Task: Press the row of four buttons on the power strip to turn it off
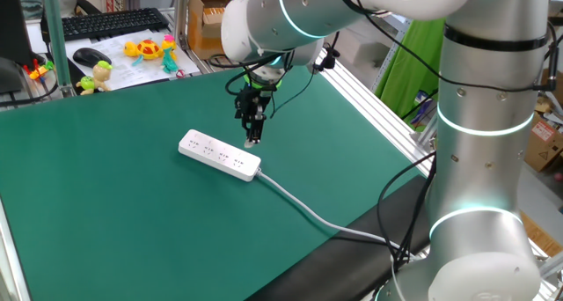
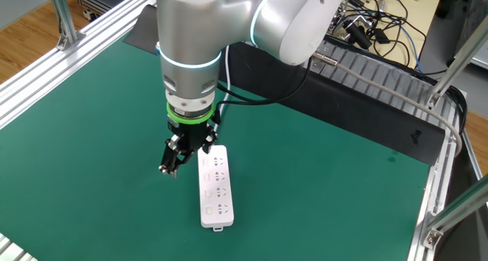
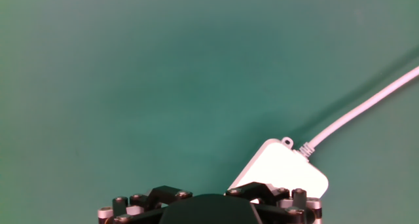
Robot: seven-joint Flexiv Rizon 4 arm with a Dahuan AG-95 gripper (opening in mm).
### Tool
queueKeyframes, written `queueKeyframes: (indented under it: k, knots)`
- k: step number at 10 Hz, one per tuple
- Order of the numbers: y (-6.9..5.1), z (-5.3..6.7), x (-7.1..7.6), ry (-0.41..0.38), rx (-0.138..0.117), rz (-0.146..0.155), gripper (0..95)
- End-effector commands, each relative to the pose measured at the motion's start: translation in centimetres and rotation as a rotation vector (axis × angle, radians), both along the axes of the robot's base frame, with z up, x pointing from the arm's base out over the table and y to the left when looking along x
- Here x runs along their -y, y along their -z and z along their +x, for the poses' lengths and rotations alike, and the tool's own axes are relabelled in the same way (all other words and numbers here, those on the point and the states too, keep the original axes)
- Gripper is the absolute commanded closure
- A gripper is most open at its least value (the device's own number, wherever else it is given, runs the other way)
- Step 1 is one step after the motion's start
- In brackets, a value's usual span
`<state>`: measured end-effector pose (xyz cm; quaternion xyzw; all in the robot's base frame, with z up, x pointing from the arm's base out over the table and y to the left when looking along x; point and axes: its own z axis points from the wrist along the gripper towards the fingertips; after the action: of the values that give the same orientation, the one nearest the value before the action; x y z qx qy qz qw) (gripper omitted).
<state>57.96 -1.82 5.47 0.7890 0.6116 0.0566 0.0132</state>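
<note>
The power strip (image 1: 220, 155) lies flat on the green bench (image 1: 106, 213), a little behind the middle of it in one fixed view and set at a slant. It is a long white bar with rounded ends and four groups of sockets along its top. The row of four buttons (image 2: 205, 182) shows in the other fixed view as faint small marks down one long side of the bar, one beside each socket group; they are too small to tell whether they are pressed. A thick white cable (image 1: 308, 211) leaves one end of the strip and runs across the mat toward the bench's front edge. In the hand view only the cable end of the strip (image 3: 281, 165) shows, with a small tab at its corner.

The hand (image 2: 174, 160) hangs over the cable end of the strip, its black fingers pointing down. In one fixed view a fingertip (image 1: 252, 139) lines up with the strip's far edge, but it is well clear of the strip. The fingers stand wide apart and hold nothing.

Farther back, past the mat's far edge, sit a black keyboard (image 1: 110, 23), a dark mouse (image 1: 91, 56) and a few small colourful toys (image 1: 151, 51) on papers. Aluminium rails (image 2: 57, 70) border the bench.
</note>
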Motion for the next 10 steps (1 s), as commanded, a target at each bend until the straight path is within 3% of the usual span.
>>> queueKeyframes:
  k: [1, 7, 10]
  knots:
    - [0.12, -0.01, -0.09, 0.004, 0.006, 0.0, 0.0]
    - [0.43, -0.02, -0.31, 0.009, 0.018, 0.002, 0.0]
    - [0.38, 0.0, -0.43, 0.007, 0.016, -0.013, 0.0]
